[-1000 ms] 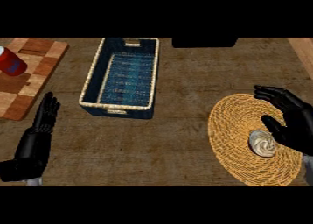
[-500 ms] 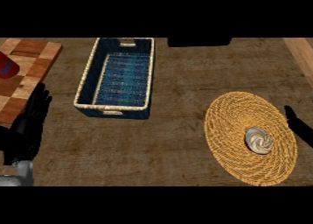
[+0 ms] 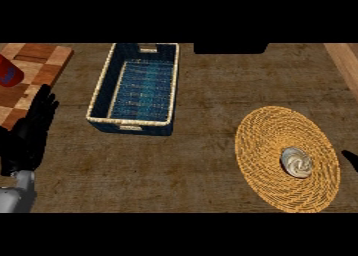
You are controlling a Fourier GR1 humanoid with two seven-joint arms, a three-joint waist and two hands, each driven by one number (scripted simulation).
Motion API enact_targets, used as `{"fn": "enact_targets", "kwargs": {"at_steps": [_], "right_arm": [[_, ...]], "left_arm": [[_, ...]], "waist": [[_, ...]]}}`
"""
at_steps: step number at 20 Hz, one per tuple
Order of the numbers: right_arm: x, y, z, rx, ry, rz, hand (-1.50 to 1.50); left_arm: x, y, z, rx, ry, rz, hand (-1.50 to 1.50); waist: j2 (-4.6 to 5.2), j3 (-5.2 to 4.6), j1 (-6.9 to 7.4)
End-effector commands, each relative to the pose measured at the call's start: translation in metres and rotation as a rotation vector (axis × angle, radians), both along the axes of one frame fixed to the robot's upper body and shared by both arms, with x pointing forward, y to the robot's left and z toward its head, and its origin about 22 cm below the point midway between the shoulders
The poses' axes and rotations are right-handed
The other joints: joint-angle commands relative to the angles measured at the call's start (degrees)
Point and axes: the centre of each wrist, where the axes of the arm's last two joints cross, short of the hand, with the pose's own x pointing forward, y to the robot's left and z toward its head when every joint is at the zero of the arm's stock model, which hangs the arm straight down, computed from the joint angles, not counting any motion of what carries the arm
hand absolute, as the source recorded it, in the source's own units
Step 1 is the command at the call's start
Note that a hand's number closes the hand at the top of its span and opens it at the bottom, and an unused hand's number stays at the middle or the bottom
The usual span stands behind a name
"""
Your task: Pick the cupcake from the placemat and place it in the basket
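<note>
The small white-frosted cupcake (image 3: 296, 162) sat ungrabbed on the round woven placemat (image 3: 270, 135) near the worktop's right edge. The left hand (image 3: 28, 135) rested open; couldn't tell about the right hand (image 3: 357, 162).

One cupcake (image 3: 296, 162), one basket (image 3: 101, 95), one placemat (image 3: 263, 150), one can (image 3: 3, 69).

Single head view, steeply down on the counter (image 3: 204, 115), basket (image 3: 101, 95) toward the far edge
</note>
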Motion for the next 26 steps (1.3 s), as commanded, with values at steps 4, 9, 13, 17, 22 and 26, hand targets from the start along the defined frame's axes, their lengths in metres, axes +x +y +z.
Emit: {"fn": "enact_targets", "kwargs": {"at_steps": [4,9,13,17,22,26], "right_arm": [[-0.028,0.002,0.026,0.101,0.542,0.114,-1.5],[-0.023,0.039,0.101,0.134,0.668,0.191,-1.5],[-0.031,0.064,0.137,0.184,0.66,0.17,-1.5],[-0.03,0.075,0.136,0.191,0.546,0.125,-1.5],[-0.035,0.065,0.101,0.211,0.489,0.124,-1.5],[-0.032,0.088,0.074,0.234,0.479,0.137,-1.5]], "left_arm": [[0.002,0.001,-0.001,0.009,0.01,-0.002,0.0],[0.004,0.006,0.0,0.001,0.018,0.022,0.0],[0.01,0.001,-0.001,-0.019,0.011,0.015,0.0],[0.018,-0.018,0.001,0.002,0.01,-0.013,0.0],[0.008,0.013,0.008,-0.004,0.013,-0.009,0.0],[0.016,-0.015,-0.003,-0.011,0.012,-0.014,0.0]], "waist": [[-0.06,-0.11,0.46],[-0.73,0.23,-0.64],[-0.45,0.62,-0.33],[-0.16,0.72,0.73],[-0.21,0.79,1.21],[-0.06,0.78,1.58]]}}
